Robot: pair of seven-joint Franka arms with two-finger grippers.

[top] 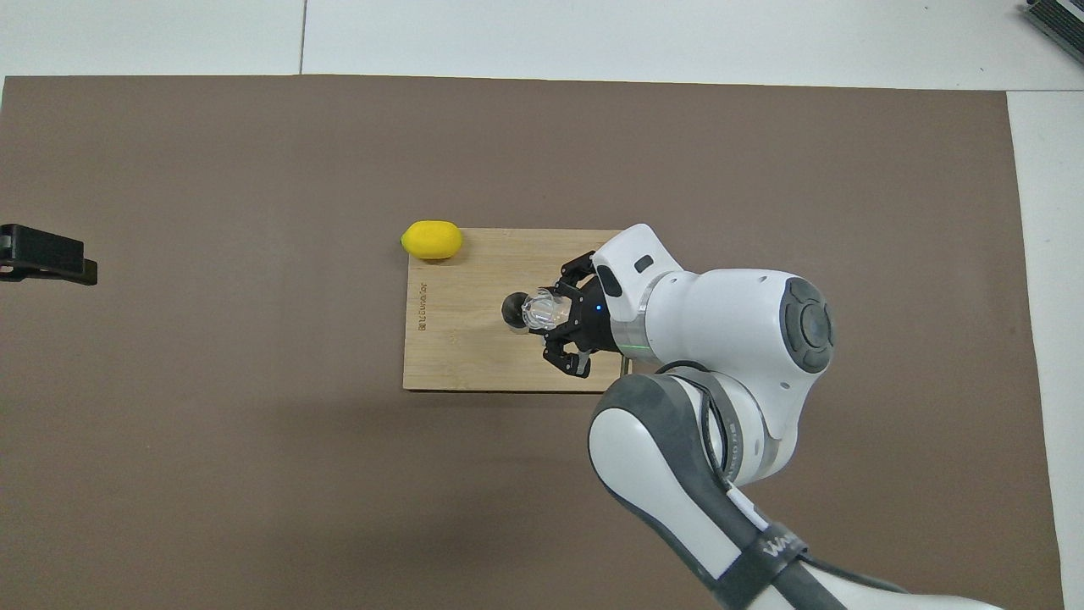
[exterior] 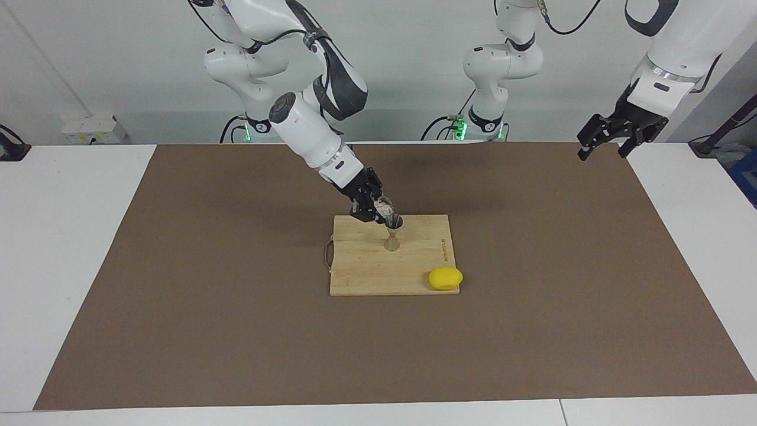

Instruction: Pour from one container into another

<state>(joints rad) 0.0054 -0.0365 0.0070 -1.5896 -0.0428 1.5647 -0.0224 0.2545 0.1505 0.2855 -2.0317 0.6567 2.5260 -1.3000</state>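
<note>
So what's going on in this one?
The right hand holds a small glass cup tipped over the mouth of a metal jigger, which stands upright on a wooden cutting board. Whether anything is flowing out cannot be seen. A lemon lies at the board's corner farther from the robots, toward the left arm's end. The left hand waits in the air over the mat's edge at its own end of the table.
</note>
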